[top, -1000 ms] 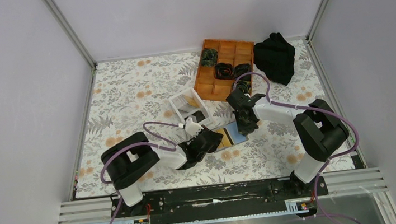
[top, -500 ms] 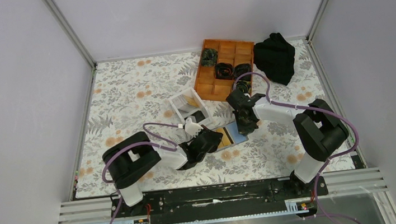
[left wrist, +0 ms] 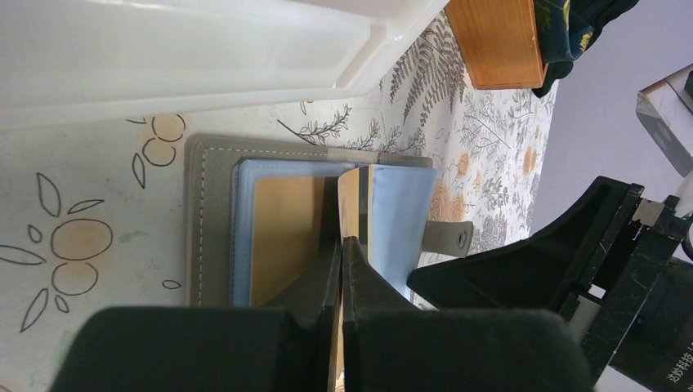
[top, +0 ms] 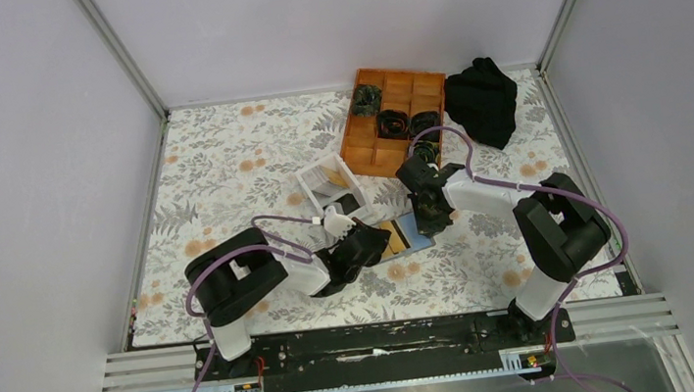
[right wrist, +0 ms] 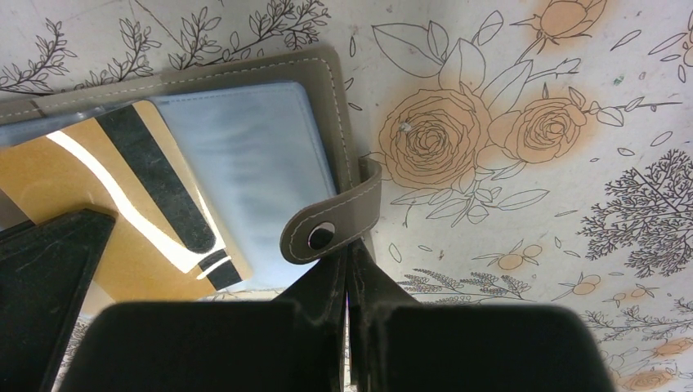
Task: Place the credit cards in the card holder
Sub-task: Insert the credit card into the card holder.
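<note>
Holder [left wrist: 214, 167] lies open on the surface [left wrist: 82, 175] between my two claws. Left claw [left wrist: 342, 245] pinches one gold card [left wrist: 350, 196] on edge over it. Right claw [right wrist: 347, 261], pressed together, touches its strap [right wrist: 331, 229]. Beyond are one white box [left wrist: 204, 49] and one orange tray [left wrist: 494, 41].

"达妙科技" on right arm [left wrist: 654, 343]
</note>
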Controlling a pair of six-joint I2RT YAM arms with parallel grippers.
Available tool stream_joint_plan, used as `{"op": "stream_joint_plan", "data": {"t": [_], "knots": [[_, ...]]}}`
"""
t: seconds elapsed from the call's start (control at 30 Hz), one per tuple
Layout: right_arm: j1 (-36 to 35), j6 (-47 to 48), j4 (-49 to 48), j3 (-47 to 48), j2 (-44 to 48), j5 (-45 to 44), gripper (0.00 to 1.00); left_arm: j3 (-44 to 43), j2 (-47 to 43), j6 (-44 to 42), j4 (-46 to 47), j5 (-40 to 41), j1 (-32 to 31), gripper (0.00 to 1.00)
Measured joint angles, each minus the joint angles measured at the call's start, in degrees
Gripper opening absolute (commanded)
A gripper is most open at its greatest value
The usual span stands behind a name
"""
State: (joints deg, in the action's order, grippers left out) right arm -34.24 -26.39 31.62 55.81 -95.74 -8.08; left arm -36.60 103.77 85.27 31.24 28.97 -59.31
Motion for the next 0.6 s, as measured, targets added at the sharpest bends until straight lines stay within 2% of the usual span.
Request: {"op": "stream_joint_plan", "data": {"t": [0.3, 0.6], "knots": [[0.0, 0.0, 0.6, 0.5, -0.4, 0.0, 0.01, 0.0, 0.9, -0.6, 1.6, -0.4, 0.1, 0.00], [0.0, 0.0, 1.3, 1.2, -1.0, 0.0, 0.01, -0.3, 0.8, -5.9, 1.7, -1.2, 0.1, 0.00]]}}
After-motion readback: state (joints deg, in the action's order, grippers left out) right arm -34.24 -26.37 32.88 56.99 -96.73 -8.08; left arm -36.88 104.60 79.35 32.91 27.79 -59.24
